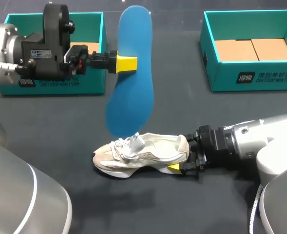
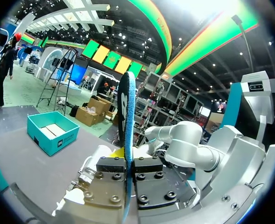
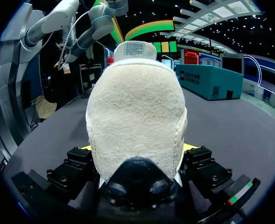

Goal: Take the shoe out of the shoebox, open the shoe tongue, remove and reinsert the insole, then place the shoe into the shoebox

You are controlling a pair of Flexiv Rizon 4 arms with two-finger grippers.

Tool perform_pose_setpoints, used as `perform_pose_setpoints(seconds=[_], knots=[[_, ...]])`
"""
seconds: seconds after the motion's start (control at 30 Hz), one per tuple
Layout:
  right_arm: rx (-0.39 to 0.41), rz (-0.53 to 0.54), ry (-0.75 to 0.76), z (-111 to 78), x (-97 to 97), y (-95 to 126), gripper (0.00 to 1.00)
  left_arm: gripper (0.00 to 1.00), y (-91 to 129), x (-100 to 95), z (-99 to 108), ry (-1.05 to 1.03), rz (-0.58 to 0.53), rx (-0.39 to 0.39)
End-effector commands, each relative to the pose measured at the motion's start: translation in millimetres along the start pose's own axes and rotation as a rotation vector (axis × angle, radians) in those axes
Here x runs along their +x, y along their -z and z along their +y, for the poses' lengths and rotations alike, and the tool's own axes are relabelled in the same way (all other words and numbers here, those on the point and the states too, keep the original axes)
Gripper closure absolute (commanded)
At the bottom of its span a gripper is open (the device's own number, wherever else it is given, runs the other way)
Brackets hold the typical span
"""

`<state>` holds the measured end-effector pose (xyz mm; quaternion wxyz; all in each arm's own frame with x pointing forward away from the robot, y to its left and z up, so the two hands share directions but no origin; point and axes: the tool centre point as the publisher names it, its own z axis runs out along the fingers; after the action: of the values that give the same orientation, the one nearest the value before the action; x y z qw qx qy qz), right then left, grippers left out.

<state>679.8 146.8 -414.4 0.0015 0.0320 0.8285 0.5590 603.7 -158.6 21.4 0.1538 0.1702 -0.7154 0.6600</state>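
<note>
A long blue insole [image 1: 131, 73] hangs upright above the table, its lower tip just over the shoe's laces. My left gripper [image 1: 127, 63] is shut on the insole's edge. In the left wrist view the insole [image 2: 126, 107] shows edge-on between the fingers of the left gripper [image 2: 127, 157]. The cream shoe [image 1: 141, 151] stands on the dark table with its toe to the left and its tongue pulled up. My right gripper [image 1: 182, 158] is shut across the heel, one finger on each side. The padded heel [image 3: 137, 116] fills the right wrist view.
Two open teal shoeboxes stand at the back, one at the left [image 1: 92, 80] behind my left arm and one at the right [image 1: 253, 75]. Both show bare cardboard bottoms. The dark tabletop [image 1: 148, 204] spreads in front of the shoe.
</note>
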Motion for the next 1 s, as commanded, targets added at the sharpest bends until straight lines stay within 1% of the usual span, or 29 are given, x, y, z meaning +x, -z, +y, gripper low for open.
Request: perform_pose_setpoints(seconds=[0.03, 0.5, 0.67, 0.7, 0.73, 0.77, 0.8, 1.0], knots=[[0.006, -0.001, -0.001, 0.7, 1.8, 0, 1.00, 1.00, 6, 5.2, 8, 0.000, -0.007, 0.033], [0.006, -0.001, -0.001, 0.7, 1.8, 0, 1.00, 1.00, 7, 5.1, 7, -0.005, -0.004, 0.038], [0.013, 0.004, 0.007, 2.5, -2.8, 4, 1.00, 1.00, 7, 5.1, 7, -0.005, -0.004, 0.038], [0.014, 0.006, 0.009, 2.6, -3.4, 5, 0.96, 1.00, 7, 5.1, 7, -0.005, -0.004, 0.038], [0.016, 0.007, 0.010, 2.6, -4.2, 5, 0.67, 1.00, 7, 5.1, 7, -0.005, -0.004, 0.038], [0.016, 0.009, 0.010, 2.4, -4.8, 6, 0.45, 1.00, 7, 5.1, 7, -0.005, -0.004, 0.038], [0.015, 0.010, 0.009, 2.1, -5.2, 7, 0.00, 1.00, 7, 5.1, 7, -0.005, -0.004, 0.038], [0.017, 0.000, -0.001, 1.9, -6.3, 12, 0.00, 1.00, 7, 5.1, 7, -0.005, -0.004, 0.038]])
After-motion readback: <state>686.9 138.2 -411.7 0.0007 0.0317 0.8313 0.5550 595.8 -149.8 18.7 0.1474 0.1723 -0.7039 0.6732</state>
